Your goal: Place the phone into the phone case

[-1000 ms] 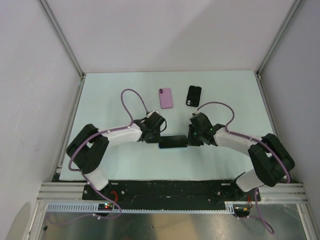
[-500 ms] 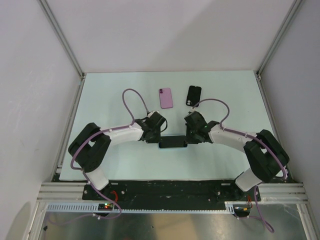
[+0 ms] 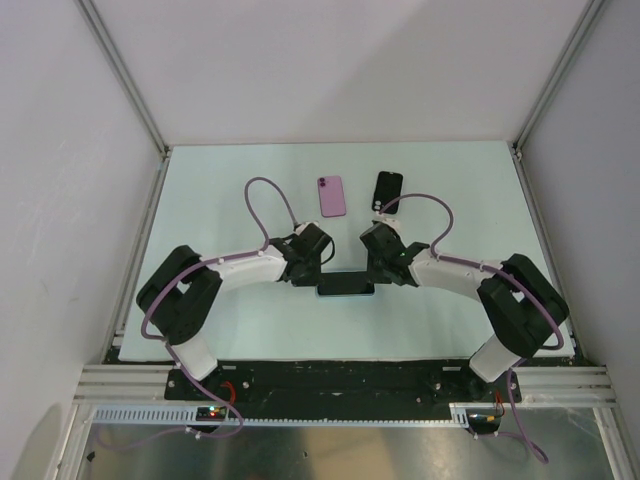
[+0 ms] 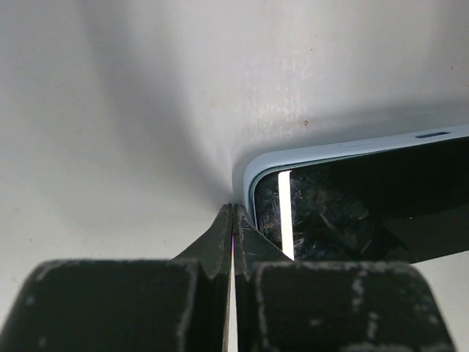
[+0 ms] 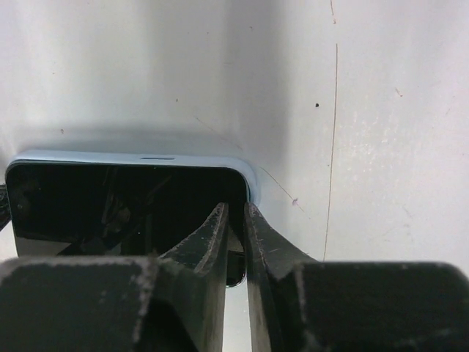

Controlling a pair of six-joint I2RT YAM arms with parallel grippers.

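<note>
A dark-screened phone (image 3: 346, 284) lies flat between my two grippers inside a light blue phone case (image 4: 308, 155). The case's rim (image 5: 110, 155) shows along the far edge and round the corners. My left gripper (image 3: 317, 278) is shut with nothing in it, its tips (image 4: 233, 214) set against the case's left corner. At the other end my right gripper (image 3: 376, 276) is low over the phone (image 5: 110, 209). Its jaws (image 5: 236, 210) stand a narrow gap apart and hold nothing.
A pink phone (image 3: 332, 196) and a black one (image 3: 388, 190) lie camera-side up farther back on the pale table (image 3: 230, 180). Grey walls with metal rails enclose the table. Purple cables loop above both arms.
My right arm has shifted slightly left, keeping its gripper over the phone's right end. The left arm and the phone have stayed where they were.
</note>
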